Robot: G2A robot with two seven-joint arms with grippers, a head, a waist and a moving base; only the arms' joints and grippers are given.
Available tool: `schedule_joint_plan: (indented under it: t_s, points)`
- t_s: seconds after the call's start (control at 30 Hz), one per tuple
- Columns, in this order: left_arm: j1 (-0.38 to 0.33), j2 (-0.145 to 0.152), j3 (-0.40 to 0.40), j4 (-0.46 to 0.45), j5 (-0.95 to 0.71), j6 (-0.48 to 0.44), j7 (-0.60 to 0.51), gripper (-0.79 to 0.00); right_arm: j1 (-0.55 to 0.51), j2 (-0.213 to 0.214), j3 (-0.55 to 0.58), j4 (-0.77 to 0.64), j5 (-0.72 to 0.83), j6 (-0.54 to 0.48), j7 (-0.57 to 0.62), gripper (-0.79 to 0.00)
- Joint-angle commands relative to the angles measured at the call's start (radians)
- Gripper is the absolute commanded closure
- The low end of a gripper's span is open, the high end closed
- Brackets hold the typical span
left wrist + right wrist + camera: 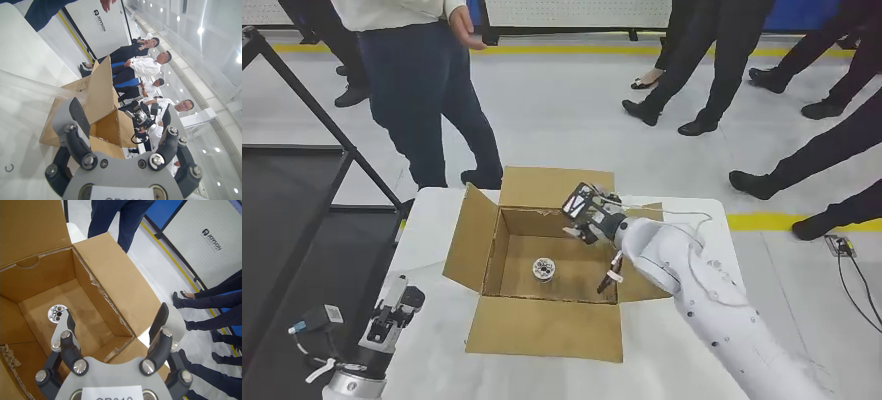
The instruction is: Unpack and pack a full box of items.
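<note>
Now your right gripper (pixel 115 310) hangs over the far right corner of the open cardboard box (pixel 542 332). Its fingers are spread wide and hold nothing. The box sits in the middle of the tabletop (pixel 437 350), close to the far edge, with its flaps folded out. One small round metal part (pixel 543 268) lies flat on the box floor, apart from the walls. Your left gripper (pixel 397 300) is by the left edge of the tabletop, close to the near corner. Its fingers are spread wide too, with nothing between them.
</note>
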Motion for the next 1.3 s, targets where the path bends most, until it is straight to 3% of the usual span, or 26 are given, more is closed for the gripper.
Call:
schedule_joint_plan:
  t_s: [0.0,0.17,0.73,0.83,1.07,1.27]
  points:
    - [0.008,-0.001,-0.004,0.0,-0.004,-0.005,0.003,-0.785,0.058,-0.033,-0.06,0.099,0.054,-0.006,-0.009,-0.785]
    - [0.019,-0.003,-0.009,-0.001,-0.006,-0.017,0.009,-0.785,0.152,-0.112,-0.174,0.291,0.141,-0.017,-0.012,-0.785]
    - [0.02,-0.003,-0.009,-0.001,-0.005,-0.018,0.009,-0.785,0.137,-0.111,-0.157,0.296,0.16,-0.016,-0.043,-0.785]
    - [0.017,-0.004,-0.007,-0.004,-0.004,-0.012,0.01,-0.785,0.147,-0.122,-0.155,0.335,0.211,-0.07,-0.032,-0.785]
    - [0.025,-0.007,-0.015,-0.009,-0.004,-0.015,0.019,-0.785,0.219,-0.198,-0.227,0.506,0.331,-0.232,-0.008,-0.785]
    - [0.034,-0.009,-0.013,-0.014,0.005,-0.019,0.023,-0.785,0.266,-0.269,-0.284,0.654,0.387,-0.289,0.009,-0.785]
